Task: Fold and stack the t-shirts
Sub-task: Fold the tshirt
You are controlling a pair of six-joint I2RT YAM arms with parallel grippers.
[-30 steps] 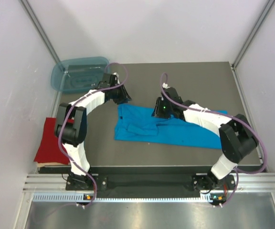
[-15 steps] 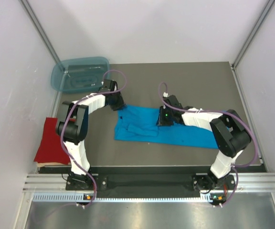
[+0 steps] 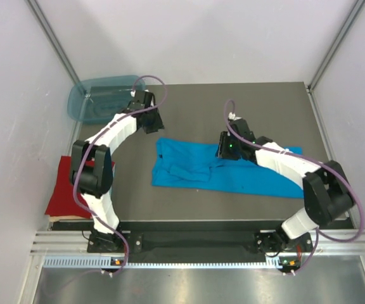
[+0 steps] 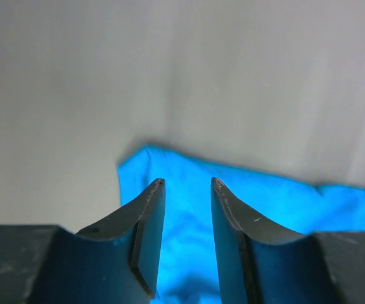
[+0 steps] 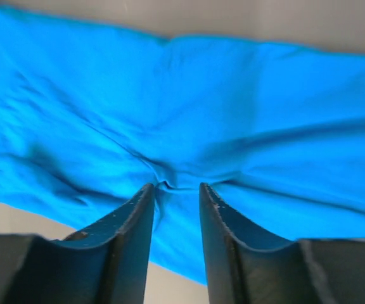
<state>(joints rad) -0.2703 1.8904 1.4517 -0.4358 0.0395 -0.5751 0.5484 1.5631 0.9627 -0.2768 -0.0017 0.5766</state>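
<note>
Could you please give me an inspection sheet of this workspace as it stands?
Surface: dark grey table, flat.
Job's things: blue t-shirt mid-table, partly folded; red t-shirt folded at the left edge.
Clutter: translucent tub at the far left corner.
Grippers: left gripper jaws apart, empty, by the blue shirt's corner; right gripper jaws apart over a pucker in that shirt.
Cables: purple cables looped along both arms.
Surroundings: white walls; metal rail at the near edge.
</note>
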